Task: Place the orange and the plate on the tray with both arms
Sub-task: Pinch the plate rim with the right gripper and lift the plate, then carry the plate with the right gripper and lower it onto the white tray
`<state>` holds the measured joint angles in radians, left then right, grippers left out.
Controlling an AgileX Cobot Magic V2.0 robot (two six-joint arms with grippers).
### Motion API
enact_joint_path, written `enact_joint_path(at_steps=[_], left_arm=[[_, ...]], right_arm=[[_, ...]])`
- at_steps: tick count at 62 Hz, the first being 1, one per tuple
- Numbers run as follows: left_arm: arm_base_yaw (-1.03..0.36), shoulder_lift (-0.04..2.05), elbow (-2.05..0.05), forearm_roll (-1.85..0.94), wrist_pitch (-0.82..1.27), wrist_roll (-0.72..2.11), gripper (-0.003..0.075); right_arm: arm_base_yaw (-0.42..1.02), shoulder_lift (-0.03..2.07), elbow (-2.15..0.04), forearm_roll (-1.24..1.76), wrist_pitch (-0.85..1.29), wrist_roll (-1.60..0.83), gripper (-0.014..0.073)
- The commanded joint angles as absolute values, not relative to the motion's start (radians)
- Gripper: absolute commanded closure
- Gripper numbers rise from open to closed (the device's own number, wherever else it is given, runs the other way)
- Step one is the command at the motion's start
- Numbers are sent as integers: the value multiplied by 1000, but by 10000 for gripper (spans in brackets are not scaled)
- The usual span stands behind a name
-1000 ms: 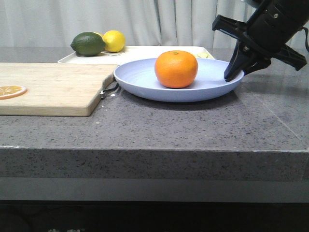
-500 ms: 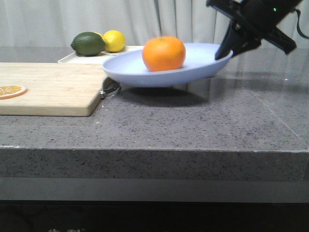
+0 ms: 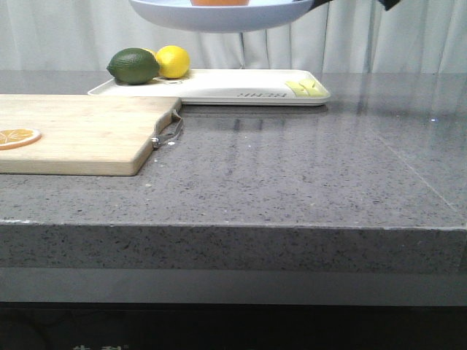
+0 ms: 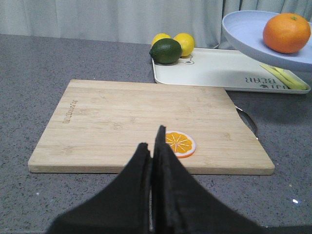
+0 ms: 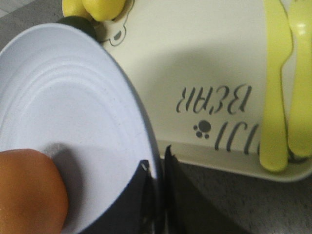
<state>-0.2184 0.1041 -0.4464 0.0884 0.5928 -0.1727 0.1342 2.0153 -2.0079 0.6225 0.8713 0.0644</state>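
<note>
The pale blue plate (image 3: 219, 14) hangs high in the air at the top of the front view, above the white tray (image 3: 241, 86). The orange (image 4: 286, 33) rides in the plate (image 4: 248, 30); in the front view only a sliver of the orange (image 3: 219, 2) shows. My right gripper (image 5: 157, 165) is shut on the plate's rim (image 5: 141, 126), with the orange (image 5: 29, 195) beside it and the tray (image 5: 195, 73) below. My left gripper (image 4: 152, 141) is shut and holds nothing, hovering over the near edge of the wooden cutting board (image 4: 146, 122).
An avocado (image 3: 133, 65) and a lemon (image 3: 172, 61) sit at the tray's left end, and yellow cutlery (image 5: 280, 97) lies at its right end. An orange slice (image 4: 179, 144) rests on the cutting board (image 3: 80, 131) at the left. Grey countertop (image 3: 292, 175) lies in front.
The right gripper has lifted the plate with the orange off the counter, up and slightly left, until it is almost out of the front view's top. The left gripper has not moved.
</note>
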Motion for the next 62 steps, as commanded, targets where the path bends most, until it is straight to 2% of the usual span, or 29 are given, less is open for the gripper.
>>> enact_joint_path(at_steps=[1,16,25,45,62], left_arm=[[-216,116,-470,84,510,-180,738],[-216,116,-470,84,510,-180,738],[-216,116,-470,84,510,-180,738],[-216,116,-470,84,510,-180,738],[-216,116,-470,84,510,-180,738]], right_arm=[[130,2041,-2177,687,852,123,672],[130,2291,-2530,687,868,249,672],[130,2402,-2664,687,827,289,671],[130,2479,-2703,681,700,312,671],[130,2512,-2703,666,683,312,668]])
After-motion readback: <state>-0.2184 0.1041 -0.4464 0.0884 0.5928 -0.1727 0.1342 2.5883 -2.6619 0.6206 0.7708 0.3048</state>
